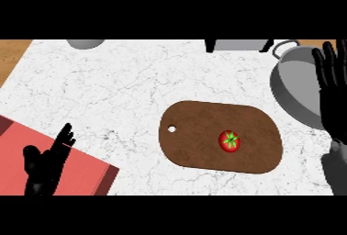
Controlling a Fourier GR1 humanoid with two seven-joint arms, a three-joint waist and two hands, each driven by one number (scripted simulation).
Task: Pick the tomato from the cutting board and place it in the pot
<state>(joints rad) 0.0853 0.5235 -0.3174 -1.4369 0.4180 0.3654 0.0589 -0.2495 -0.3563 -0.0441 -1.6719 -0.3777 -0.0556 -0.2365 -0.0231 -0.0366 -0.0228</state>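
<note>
**Tomato on the board, both hands released**

The tomato (pixel 230 141) lies on the right half of the brown cutting board (pixel 200 121), right of the frame's centre, on the white marbled surface (pixel 115 92). The grey pot (pixel 293 89) sits at the upper right. The right hand (pixel 333 80) overlaps it, fingers straight and holding nothing. The left hand (pixel 45 161) rests open at lower left, over a red mat (pixel 92 173).

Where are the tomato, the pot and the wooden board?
tomato (pixel 230 141), head view, green stem top
pot (pixel 295 85), head view, grey inside wall
cutting board (pixel 200 133), head view, bare wood left of tomato
</note>
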